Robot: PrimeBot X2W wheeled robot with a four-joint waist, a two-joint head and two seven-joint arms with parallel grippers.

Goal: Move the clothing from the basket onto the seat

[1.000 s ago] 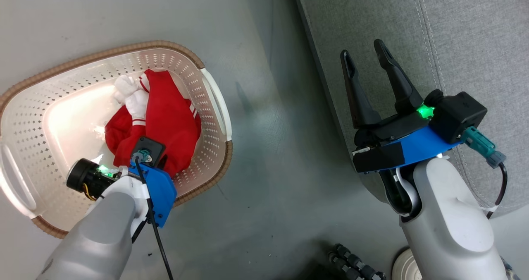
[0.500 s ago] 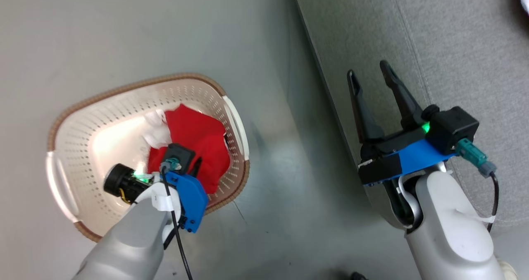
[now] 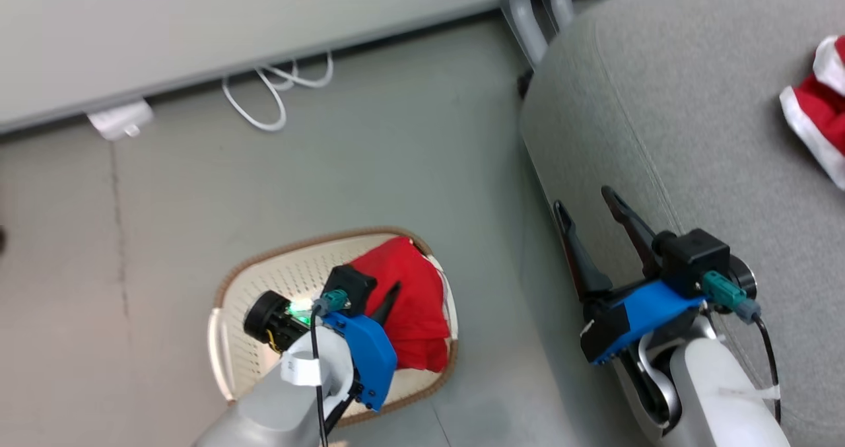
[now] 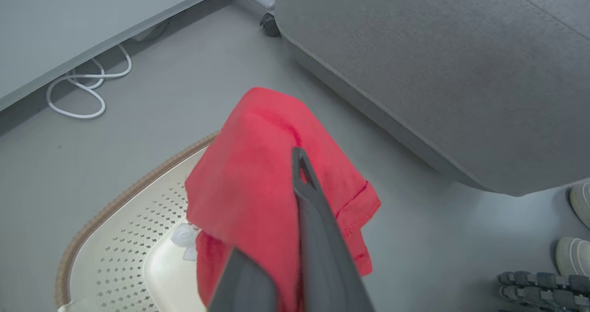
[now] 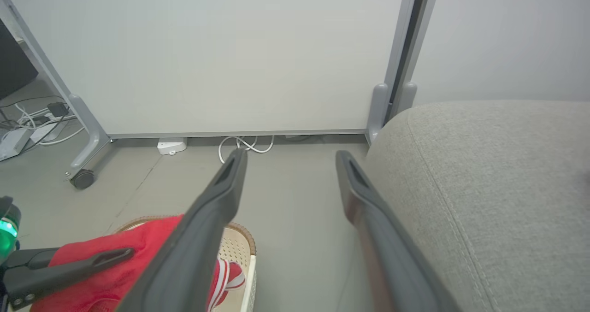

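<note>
Clothing [image 3: 414,305] now up above basket [image 3: 264,276], tight in left gripper [image 3: 391,296]; right gripper [image 3: 585,200] apart

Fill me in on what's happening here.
The robot is shifting laundry from a basket on the floor to the grey seat beside it. Its left gripper is shut on a red garment, held up above the basket with its lower end hanging toward it. The right gripper is open and empty at the seat's edge. Another red-and-white garment already lies on the seat; a bit of white fabric shows in the basket.
</note>
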